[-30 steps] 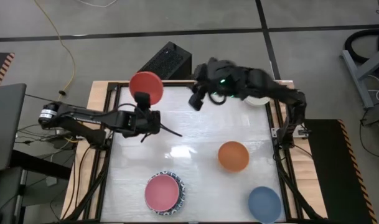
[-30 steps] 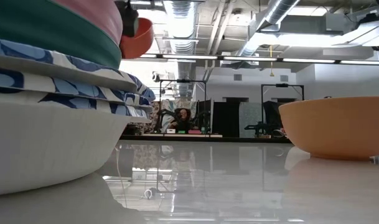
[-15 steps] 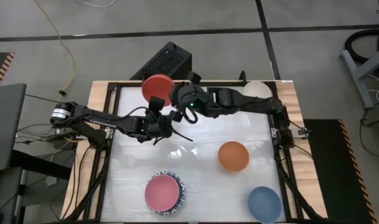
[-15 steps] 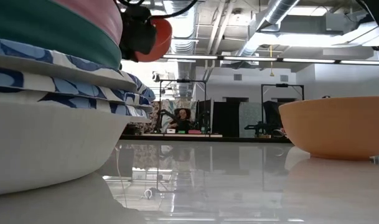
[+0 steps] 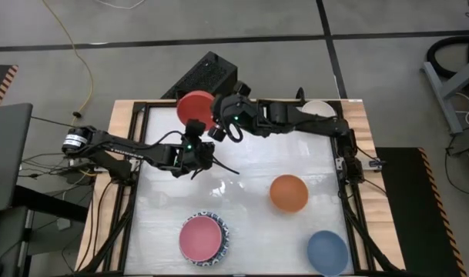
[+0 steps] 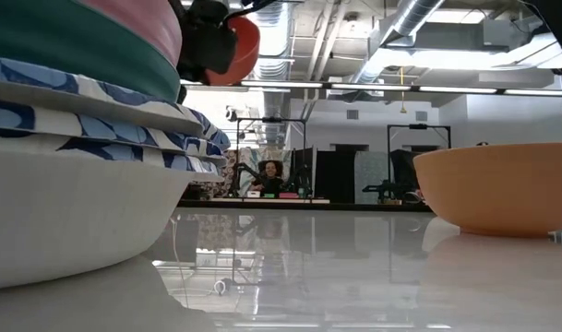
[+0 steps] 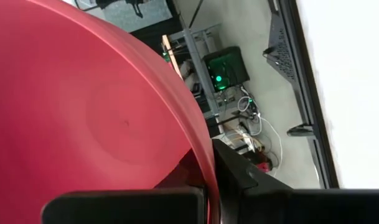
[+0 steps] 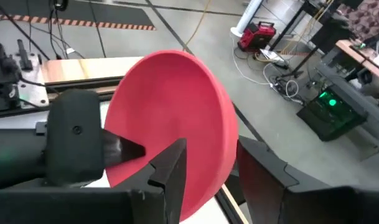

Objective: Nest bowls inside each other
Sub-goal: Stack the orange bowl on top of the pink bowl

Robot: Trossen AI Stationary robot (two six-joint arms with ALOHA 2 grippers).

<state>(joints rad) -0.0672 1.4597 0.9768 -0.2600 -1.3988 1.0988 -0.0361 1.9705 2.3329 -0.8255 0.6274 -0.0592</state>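
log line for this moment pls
left gripper: shut on red bowl rim, raised | right gripper: open, straddling same rim | handover

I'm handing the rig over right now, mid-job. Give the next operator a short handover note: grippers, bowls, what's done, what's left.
Left gripper: shut on the rim of the plain red round bowl, held in the air over the table's far edge.
Right gripper: open, fingers straddling the same bowl's rim, not clamped.
Done: the pink bowl sits in the green bowl, inside the stacked shallow white bowls with blue-patterned rims, at the near edge.
Left: red, plus the loose orange bowl, blue bowl and cream bowl, partly under the right arm.
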